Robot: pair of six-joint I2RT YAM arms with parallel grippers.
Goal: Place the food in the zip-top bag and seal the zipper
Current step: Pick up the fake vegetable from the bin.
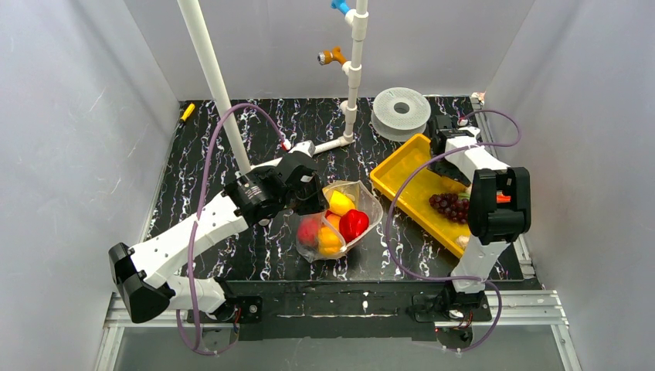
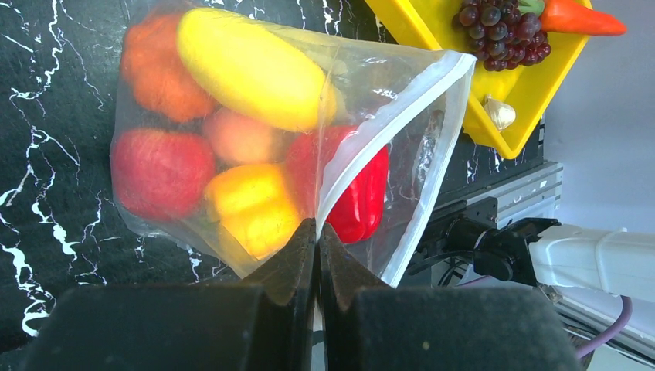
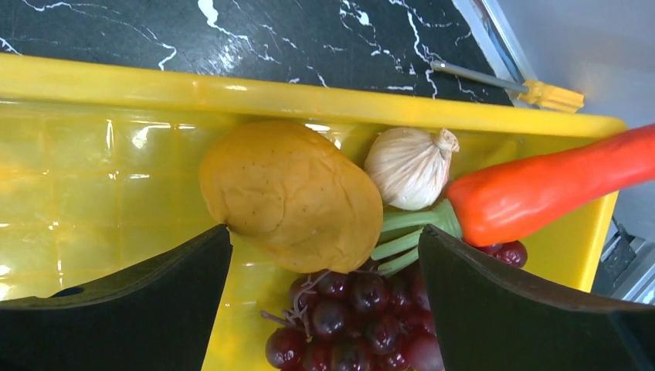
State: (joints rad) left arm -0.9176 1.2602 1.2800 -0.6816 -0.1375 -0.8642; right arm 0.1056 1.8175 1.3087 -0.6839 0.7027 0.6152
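Observation:
The clear zip-top bag (image 1: 363,202) lies mid-table, mouth open, holding several toy fruits, among them a red pepper (image 1: 354,224) and a yellow one (image 1: 341,202). My left gripper (image 1: 310,202) is shut on the bag's whitish zipper strip (image 2: 386,124), pinching the mouth edge between its fingertips (image 2: 317,232). In the yellow tray (image 1: 402,174) lie purple grapes (image 3: 355,325), a tan potato-like piece (image 3: 293,193), a garlic bulb (image 3: 409,166) and an orange carrot (image 3: 541,193). My right gripper (image 3: 324,263) hangs open over the tray, its fingers either side of the tan potato-like piece, touching nothing.
A white PVC pipe stand (image 1: 354,69) and a slanted pipe (image 1: 212,77) rise at the back. A grey filament spool (image 1: 400,112) sits behind the tray. A small yellow tool (image 1: 188,111) lies at the far left. Grey walls enclose the table.

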